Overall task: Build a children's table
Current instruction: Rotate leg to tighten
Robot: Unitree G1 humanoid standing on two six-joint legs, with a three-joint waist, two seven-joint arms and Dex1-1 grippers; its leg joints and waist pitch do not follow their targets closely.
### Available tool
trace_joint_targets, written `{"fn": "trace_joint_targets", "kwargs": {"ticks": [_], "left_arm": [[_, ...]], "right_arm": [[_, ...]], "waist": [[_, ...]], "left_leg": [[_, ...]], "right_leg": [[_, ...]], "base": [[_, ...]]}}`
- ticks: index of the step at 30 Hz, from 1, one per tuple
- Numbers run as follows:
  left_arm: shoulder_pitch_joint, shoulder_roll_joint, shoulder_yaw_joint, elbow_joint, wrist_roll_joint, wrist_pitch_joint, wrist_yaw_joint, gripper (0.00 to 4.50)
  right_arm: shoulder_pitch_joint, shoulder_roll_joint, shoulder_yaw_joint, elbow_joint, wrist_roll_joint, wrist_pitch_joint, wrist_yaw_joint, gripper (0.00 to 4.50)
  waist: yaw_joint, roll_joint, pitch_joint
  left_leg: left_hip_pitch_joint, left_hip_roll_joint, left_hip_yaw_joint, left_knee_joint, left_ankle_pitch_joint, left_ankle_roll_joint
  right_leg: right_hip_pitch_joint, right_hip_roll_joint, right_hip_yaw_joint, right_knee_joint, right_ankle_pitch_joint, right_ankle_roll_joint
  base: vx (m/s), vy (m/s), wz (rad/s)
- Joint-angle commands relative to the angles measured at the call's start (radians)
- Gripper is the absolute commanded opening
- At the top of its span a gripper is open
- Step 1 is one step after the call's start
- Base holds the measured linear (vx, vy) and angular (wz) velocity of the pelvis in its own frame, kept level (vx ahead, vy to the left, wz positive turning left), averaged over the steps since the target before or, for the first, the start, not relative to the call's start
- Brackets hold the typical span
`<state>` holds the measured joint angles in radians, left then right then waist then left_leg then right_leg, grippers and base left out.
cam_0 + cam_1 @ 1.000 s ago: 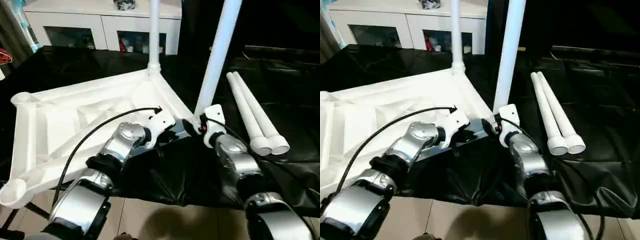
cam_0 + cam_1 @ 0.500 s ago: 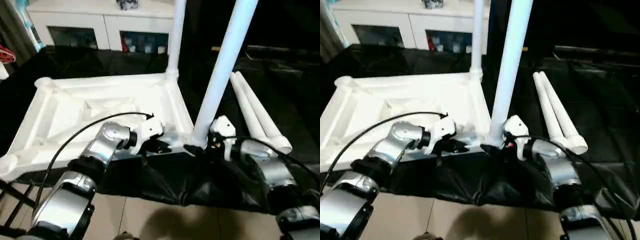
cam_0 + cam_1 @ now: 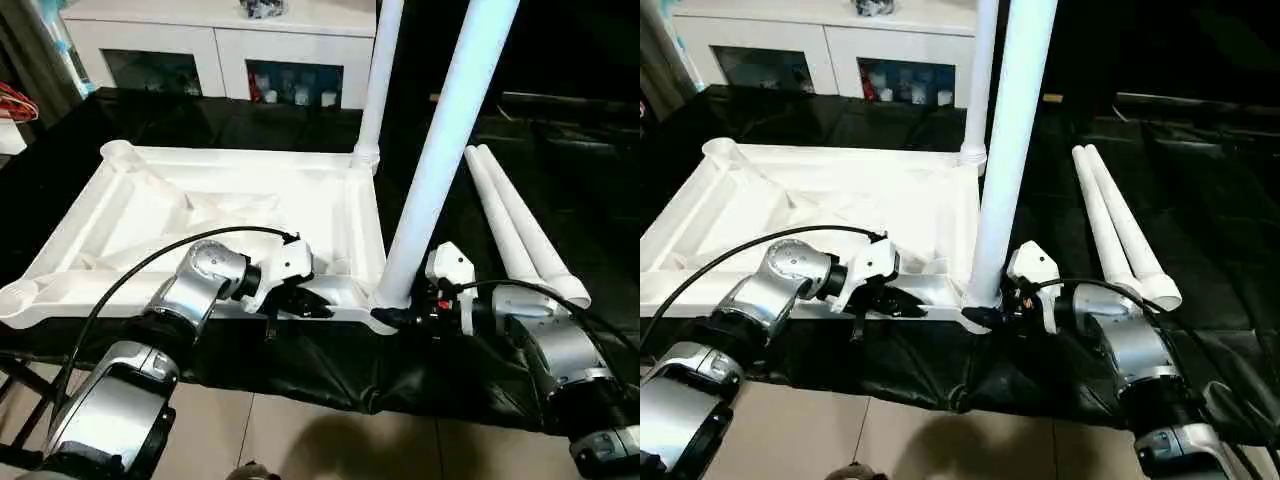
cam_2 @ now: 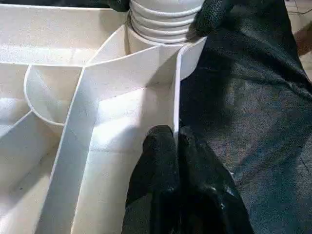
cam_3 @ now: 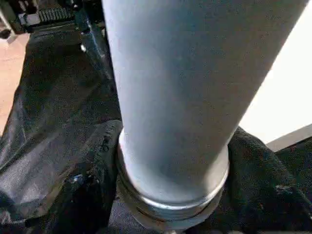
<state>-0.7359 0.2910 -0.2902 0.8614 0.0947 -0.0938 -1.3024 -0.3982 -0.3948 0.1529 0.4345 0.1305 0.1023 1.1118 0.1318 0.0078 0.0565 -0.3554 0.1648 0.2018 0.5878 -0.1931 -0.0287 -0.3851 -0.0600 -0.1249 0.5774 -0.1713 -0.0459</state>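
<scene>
Since a second ago we have swung the upturned table top around on the black cloth, so its near edge now lies roughly square to us instead of slanting away, and the near leg leans a little more to the right. Our left gripper is clenched on the thin rim wall of the top, just beside the near corner socket, which we judge steadies the piece against twisting. Our right gripper straddles the foot of the near leg at its ribbed collar, one finger to each side; whether it presses the leg we cannot tell. A second leg rises from the far corner socket, and two spare legs lie side by side on the cloth to the right, close together. No brand, label or lettering can be read on any part.
</scene>
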Motion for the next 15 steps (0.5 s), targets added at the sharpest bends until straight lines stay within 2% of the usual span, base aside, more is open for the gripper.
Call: {"fn": "trace_joint_targets", "kwargs": {"ticks": [1,4,8,10,12,13,15], "left_arm": [[-0.025,-0.031,0.038,-0.005,-0.021,0.01,0.106,0.0],[-0.038,-0.061,0.046,0.013,-0.011,0.026,0.174,0.0],[-0.062,-0.142,0.048,0.028,0.007,0.076,0.316,0.0],[-0.073,-0.171,0.049,0.036,0.015,0.097,0.37,0.0],[-0.081,-0.19,0.049,0.044,0.021,0.106,0.406,0.0],[-0.088,-0.207,0.05,0.051,0.026,0.115,0.441,0.0],[-0.1,-0.24,0.053,0.063,0.038,0.131,0.513,0.0]], "right_arm": [[0.009,0.063,0.029,-0.002,0.018,-0.004,-0.039,2.71],[-0.005,0.11,0.0,0.051,-0.004,-0.031,-0.151,2.7],[-0.064,0.231,-0.073,0.181,-0.047,-0.008,-0.479,2.7],[-0.092,0.271,-0.096,0.225,-0.057,0.003,-0.585,2.7],[-0.115,0.298,-0.112,0.258,-0.062,0.013,-0.653,2.7],[-0.136,0.32,-0.122,0.286,-0.067,0.018,-0.708,2.7],[-0.174,0.357,-0.128,0.341,-0.092,0.015,-0.815,2.7]], "waist": [[0.0,-0.012,-0.067],[-0.01,-0.013,-0.064],[-0.03,-0.01,-0.062],[-0.035,-0.009,-0.065],[-0.035,-0.008,-0.067],[-0.04,-0.004,-0.069],[-0.043,-0.003,-0.069]], "left_leg": [[0.01,0.092,-0.042,-0.064,-0.148,0.078],[0.013,0.086,-0.044,-0.065,-0.173,0.056],[0.017,0.086,-0.048,-0.069,-0.194,0.033],[0.017,0.085,-0.048,-0.068,-0.182,0.031],[0.012,0.084,-0.046,-0.066,-0.16,0.044],[0.011,0.086,-0.047,-0.067,-0.147,0.044],[0.014,0.087,-0.046,-0.067,-0.145,0.039]], "right_leg": [[0.046,-0.13,0.076,-0.076,-0.314,-0.134],[0.045,-0.133,0.074,-0.086,-0.381,-0.122],[0.041,-0.132,0.074,-0.091,-0.411,-0.122],[0.043,-0.132,0.077,-0.088,-0.385,-0.127],[0.048,-0.132,0.079,-0.082,-0.337,-0.134],[0.045,-0.129,0.08,-0.076,-0.297,-0.148],[0.044,-0.129,0.08,-0.072,-0.269,-0.164]], "base": [[0.0,0.0,0.0],[0.0,0.0,0.0],[0.0,0.0,0.0],[0.0,0.0,0.0],[0.0,0.0,0.0],[0.0,0.0,0.0],[0.0,0.0,0.0]]}}
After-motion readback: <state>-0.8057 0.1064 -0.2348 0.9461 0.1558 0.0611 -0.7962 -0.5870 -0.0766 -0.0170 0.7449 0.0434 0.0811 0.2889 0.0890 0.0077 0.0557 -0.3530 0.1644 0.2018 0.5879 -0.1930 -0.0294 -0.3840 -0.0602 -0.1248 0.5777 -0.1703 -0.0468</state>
